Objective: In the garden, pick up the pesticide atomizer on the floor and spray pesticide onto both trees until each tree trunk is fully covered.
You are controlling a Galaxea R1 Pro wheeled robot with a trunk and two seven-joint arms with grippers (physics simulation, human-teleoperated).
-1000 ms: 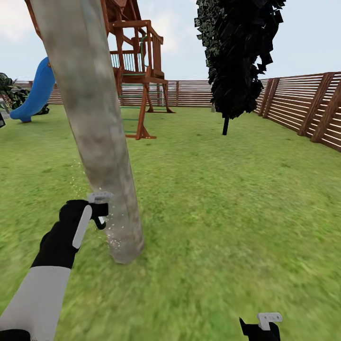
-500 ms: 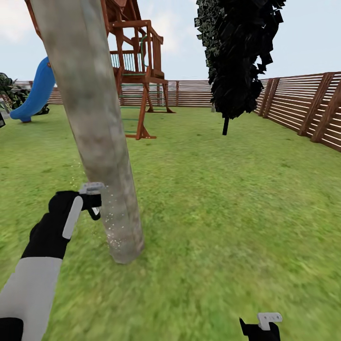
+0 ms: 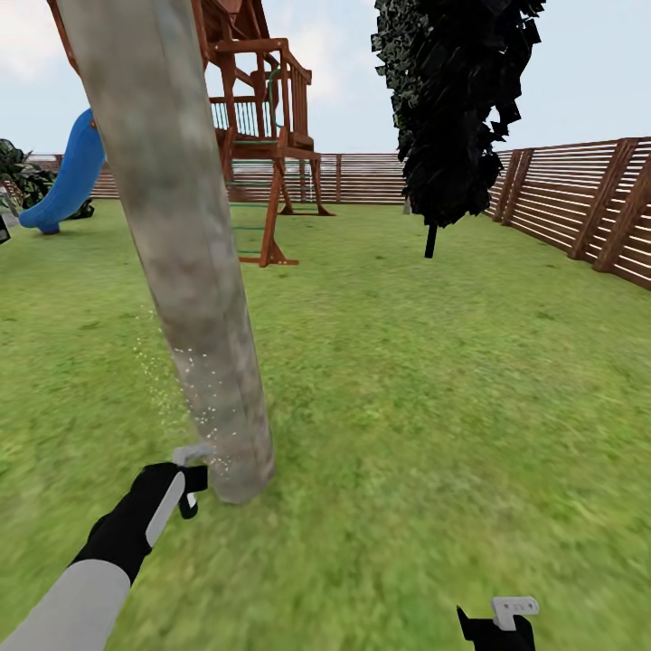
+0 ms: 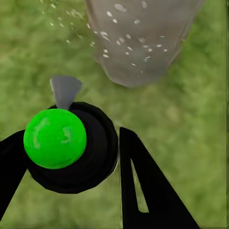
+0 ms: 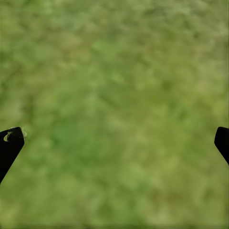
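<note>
A thick grey-brown tree trunk (image 3: 194,298) leans across the left of the head view, its foot on the grass floor (image 3: 407,407). Low beside that foot, my left gripper (image 3: 187,484) is shut on the pesticide atomizer (image 3: 193,453). The left wrist view shows the atomizer (image 4: 71,143) as a black round body with a green cap and a grey nozzle, pointing at the trunk's base (image 4: 143,43). White pesticide specks (image 3: 203,384) dot the lower trunk and drift just left of it. My right gripper (image 3: 499,624) hangs open over bare grass at the bottom edge.
An all-black tree (image 3: 457,108) on a thin black stem stands far right of centre. A wooden play tower (image 3: 262,117) with a blue slide (image 3: 68,176) is behind the trunk. Brown slat fence (image 3: 579,203) runs along the right and back. Open lawn lies between.
My left arm rose slightly along the trunk, then dropped with the atomizer to the trunk's base. More white specks now show on the lower trunk. The right arm has not moved.
</note>
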